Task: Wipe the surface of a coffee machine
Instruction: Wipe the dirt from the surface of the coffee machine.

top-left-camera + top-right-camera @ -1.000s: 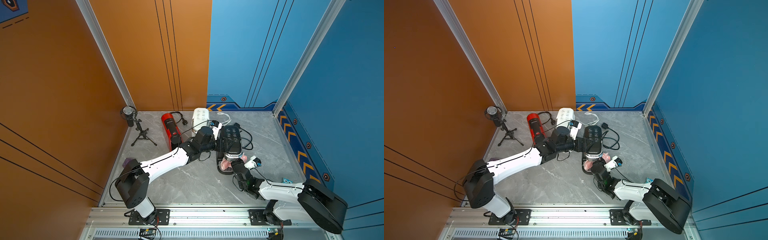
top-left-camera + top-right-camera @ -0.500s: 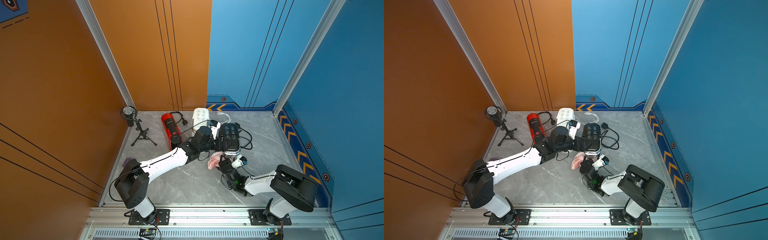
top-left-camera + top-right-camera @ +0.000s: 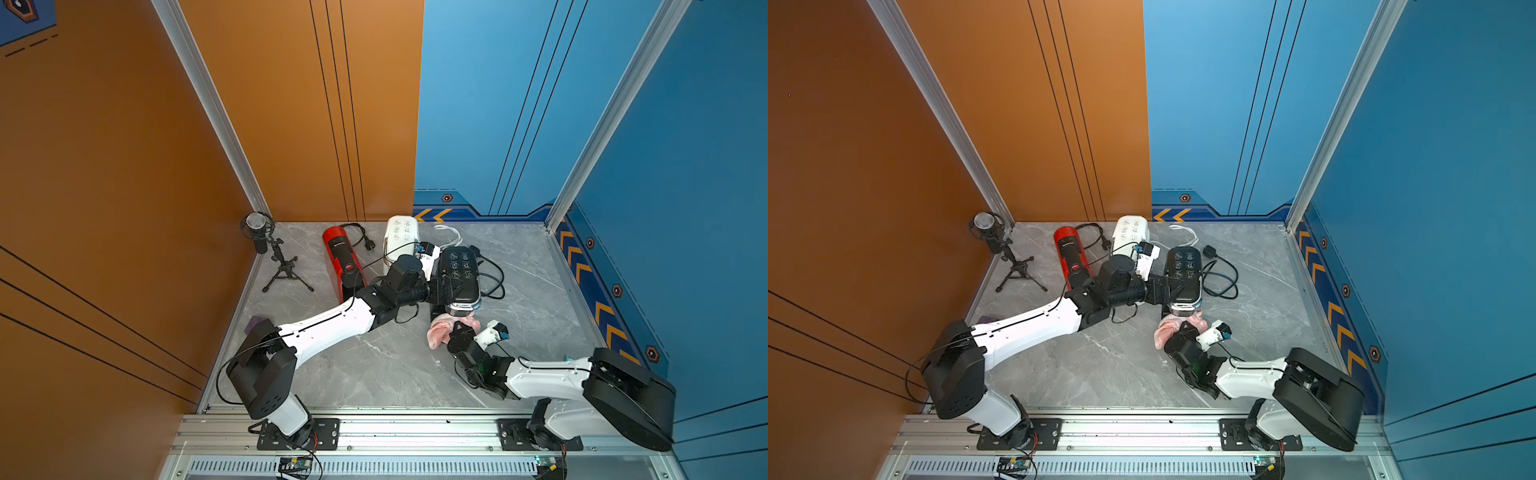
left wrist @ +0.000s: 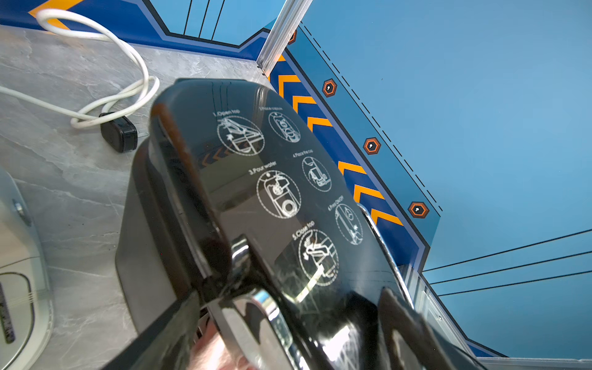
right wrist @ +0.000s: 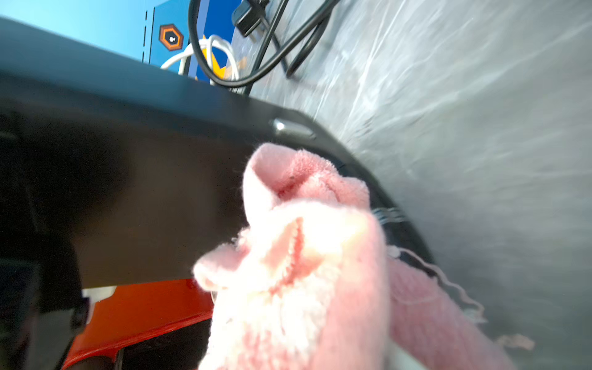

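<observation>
Right gripper (image 3: 455, 332) pinched shut on crumpled pink terry cloth (image 3: 436, 336). At its 12 o'clock, touching the cloth: glossy black coffee machine (image 3: 459, 270), long axis 12–6. Left gripper (image 3: 451, 289) clamps it wide from 9 o'clock. The right arm is nearer the front face, so it looks best placed to wipe.

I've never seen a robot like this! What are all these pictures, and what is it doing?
It is a robot with two arms on a grey table. Two pictures look down from above. The other two come from little cameras on its wrists. The left claw seems to grip a black coffee machine, steadying it. The right claw pinches a pink cloth against the machine's lower part. Also on the table: a red machine, a white machine, a microphone and some cables.
</observation>
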Tool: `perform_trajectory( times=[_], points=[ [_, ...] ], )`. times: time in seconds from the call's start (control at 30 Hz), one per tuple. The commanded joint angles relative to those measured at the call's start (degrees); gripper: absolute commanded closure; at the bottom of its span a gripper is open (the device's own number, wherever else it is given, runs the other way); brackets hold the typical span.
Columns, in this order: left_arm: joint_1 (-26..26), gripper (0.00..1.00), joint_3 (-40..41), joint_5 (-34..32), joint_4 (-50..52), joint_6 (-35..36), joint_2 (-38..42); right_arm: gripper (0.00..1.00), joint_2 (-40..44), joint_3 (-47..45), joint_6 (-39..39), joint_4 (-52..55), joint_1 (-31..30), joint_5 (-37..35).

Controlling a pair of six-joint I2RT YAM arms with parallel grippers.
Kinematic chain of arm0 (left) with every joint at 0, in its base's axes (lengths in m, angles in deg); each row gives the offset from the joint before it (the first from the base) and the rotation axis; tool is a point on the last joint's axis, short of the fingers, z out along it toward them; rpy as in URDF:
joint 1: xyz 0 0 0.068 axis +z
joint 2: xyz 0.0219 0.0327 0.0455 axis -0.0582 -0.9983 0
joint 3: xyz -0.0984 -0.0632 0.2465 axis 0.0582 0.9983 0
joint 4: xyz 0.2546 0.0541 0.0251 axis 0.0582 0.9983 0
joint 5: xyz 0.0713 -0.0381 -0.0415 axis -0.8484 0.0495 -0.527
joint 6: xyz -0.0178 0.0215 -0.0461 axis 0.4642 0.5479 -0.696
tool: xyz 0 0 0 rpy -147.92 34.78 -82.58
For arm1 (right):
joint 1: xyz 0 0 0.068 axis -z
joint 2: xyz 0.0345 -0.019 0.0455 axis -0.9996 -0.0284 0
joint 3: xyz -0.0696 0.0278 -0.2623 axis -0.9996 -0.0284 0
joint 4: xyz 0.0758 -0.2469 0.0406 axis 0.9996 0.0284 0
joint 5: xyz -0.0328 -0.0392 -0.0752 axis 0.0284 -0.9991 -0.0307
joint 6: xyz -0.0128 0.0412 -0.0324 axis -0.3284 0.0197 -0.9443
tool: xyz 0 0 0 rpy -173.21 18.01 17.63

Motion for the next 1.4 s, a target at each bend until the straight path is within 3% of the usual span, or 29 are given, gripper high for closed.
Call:
perform_trajectory(
  times=[0.0,0.13,0.27,0.37,0.6,0.77,0.93,1.07,1.23,1.37],
  points=[
    [0.0,0.12,5.0,-1.8,14.4,1.9,-2.9,1.0,7.3,-3.3,1.5,23.9,0.7,-3.7],
    [0.1,0.13,5.3,-1.7,14.2,1.8,-3.0,1.0,16.5,-4.1,-4.1,28.0,2.3,-3.2],
    [0.1,0.13,5.3,-1.6,14.1,1.7,-2.7,1.0,17.4,-0.1,-12.5,24.0,0.0,-2.9],
    [0.1,0.13,5.0,-1.8,14.1,1.7,-2.5,1.0,12.8,4.1,-16.0,19.0,-3.4,-2.6],
    [0.0,0.13,4.7,-1.5,14.1,1.1,-2.8,1.0,-3.5,9.3,-14.7,7.9,-7.9,-2.2],
    [-0.1,0.13,5.1,-1.6,14.1,0.9,-2.3,1.0,-8.4,8.8,-8.8,12.1,-8.0,-4.1],
    [0.1,0.13,6.0,-1.7,14.4,0.7,-2.0,1.0,-2.8,4.6,-4.7,20.9,-7.0,-6.7],
    [0.2,0.12,6.1,-3.1,14.3,0.8,-0.5,1.0,5.3,-1.5,-3.4,25.4,-2.2,-5.4],
    [0.2,0.13,6.1,-2.3,14.6,0.9,-1.0,1.0,15.9,-3.1,-11.4,27.9,1.6,-5.3],
    [0.2,0.13,5.9,-2.1,14.6,0.4,-1.0,1.0,16.1,-0.4,-14.7,26.7,0.6,-4.9]
  ],
)
